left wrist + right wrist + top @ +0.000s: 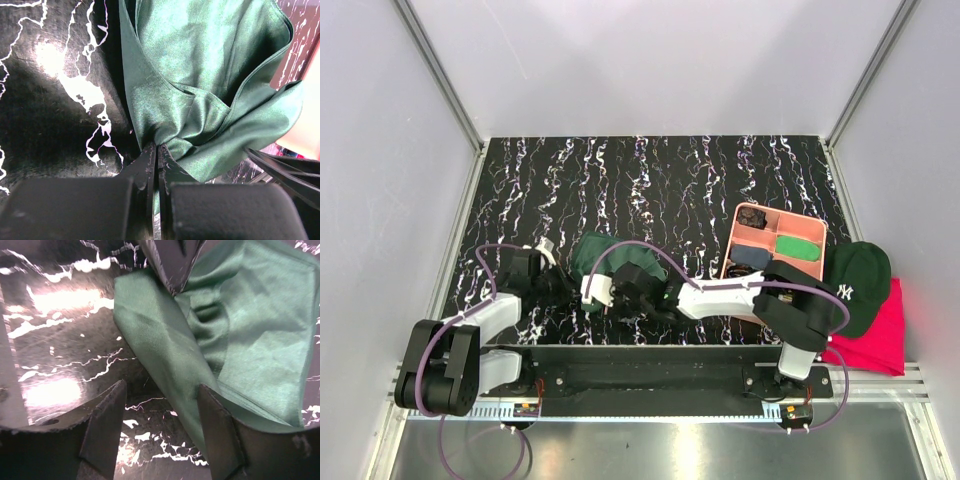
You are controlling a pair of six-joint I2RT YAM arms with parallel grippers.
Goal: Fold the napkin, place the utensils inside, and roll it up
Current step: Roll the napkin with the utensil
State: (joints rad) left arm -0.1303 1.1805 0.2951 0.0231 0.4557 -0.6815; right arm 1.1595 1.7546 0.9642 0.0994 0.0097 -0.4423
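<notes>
The dark green napkin (603,254) lies bunched on the black marbled table, in front of both arms. My left gripper (568,284) is shut on a gathered fold of the napkin (200,70), its fingertips (150,155) pinched on the cloth just above the table. My right gripper (592,292) is open and low over the table. A folded edge of the napkin (235,335) runs between its fingers (107,412), against the right one. In the right wrist view my gripper (160,407) holds nothing. I cannot make out the utensils.
A pink tray (811,226) with several compartments stands to the right, partly under my right arm. A dark green cap (860,272) and a bright pink-red cloth (880,335) lie at the far right. White walls enclose the table.
</notes>
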